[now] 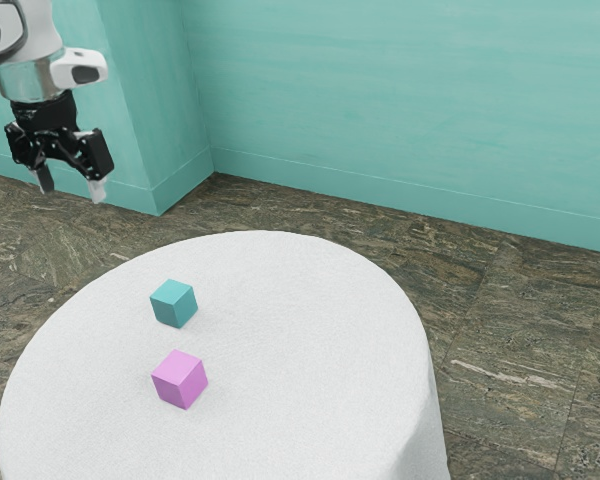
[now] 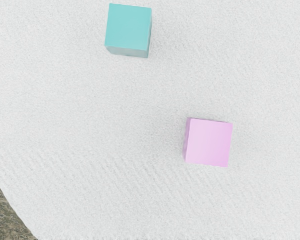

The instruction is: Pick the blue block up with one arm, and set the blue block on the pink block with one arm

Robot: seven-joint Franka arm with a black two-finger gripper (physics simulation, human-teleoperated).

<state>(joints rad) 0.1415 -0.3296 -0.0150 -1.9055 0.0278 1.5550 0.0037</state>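
Fig.: gripper [image 1: 72, 185] raised, fingers spread, nothing held; blue block [image 1: 174, 303] resting on table [image 1: 310, 320]

Ext. view: gripper hangs high, well apart from both blocks, toward the exterior view's left; blue block sits near pink block [image 1: 179, 379], not touching, blue the farther back; teal wall [image 1: 400, 90] & stone floor [image 1: 520, 330] behind. Wrist view: same blocks seen from above, top faces square-on, w/ a clear gap btwn blue block [image 2: 128, 30] & pink block [image 2: 208, 142]; table rim meets floor [image 2: 2, 222] at one corner
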